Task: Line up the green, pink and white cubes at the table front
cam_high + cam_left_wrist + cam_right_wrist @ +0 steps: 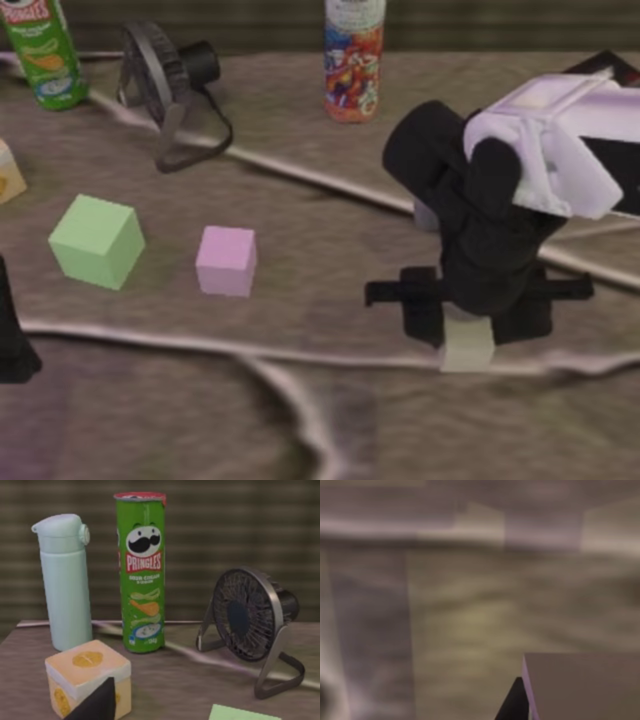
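The right tool (pixel 466 322) is low over the right side of the worktop (pixel 320 420), with the small white cube (pixel 467 345) between its two fingers; I think it grips the cube, but I cannot tell for sure. The pink cube (pixel 226 260) and the green cube (pixel 96 241) sit to the left, so the white cube must go left. The left tool (pixel 12 345) waits at the left edge, and I cannot tell if it is open.
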`<state>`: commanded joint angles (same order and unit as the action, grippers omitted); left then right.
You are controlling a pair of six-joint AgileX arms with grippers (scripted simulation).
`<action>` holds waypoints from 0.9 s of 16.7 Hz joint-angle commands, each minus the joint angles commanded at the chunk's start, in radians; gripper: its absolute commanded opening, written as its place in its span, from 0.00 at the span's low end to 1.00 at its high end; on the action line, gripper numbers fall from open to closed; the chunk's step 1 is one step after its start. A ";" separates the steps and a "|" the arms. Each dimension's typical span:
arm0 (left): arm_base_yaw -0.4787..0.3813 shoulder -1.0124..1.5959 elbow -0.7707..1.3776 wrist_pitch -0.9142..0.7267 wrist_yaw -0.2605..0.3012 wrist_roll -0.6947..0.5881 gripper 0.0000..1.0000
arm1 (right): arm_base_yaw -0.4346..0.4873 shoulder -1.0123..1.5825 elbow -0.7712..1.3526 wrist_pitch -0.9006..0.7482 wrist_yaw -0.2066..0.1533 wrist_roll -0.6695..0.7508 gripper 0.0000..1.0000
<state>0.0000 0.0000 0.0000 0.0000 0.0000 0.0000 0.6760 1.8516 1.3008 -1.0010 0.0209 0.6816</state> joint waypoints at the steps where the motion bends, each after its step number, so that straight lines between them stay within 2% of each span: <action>1: 0.000 0.000 0.000 0.000 0.000 0.000 1.00 | 0.001 0.001 -0.002 0.003 0.000 -0.001 0.00; 8: 0.000 0.000 0.000 0.000 0.000 0.000 1.00 | 0.006 0.093 -0.132 0.236 0.002 0.004 0.00; 13: 0.000 0.000 0.000 0.000 0.000 0.000 1.00 | 0.008 0.109 -0.153 0.266 0.002 0.005 0.00; 15: 0.000 0.000 0.000 0.000 0.000 0.000 1.00 | 0.008 0.109 -0.153 0.266 0.002 0.005 0.15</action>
<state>0.0000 0.0000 0.0000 0.0000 0.0000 0.0000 0.6838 1.9601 1.1474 -0.7347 0.0234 0.6864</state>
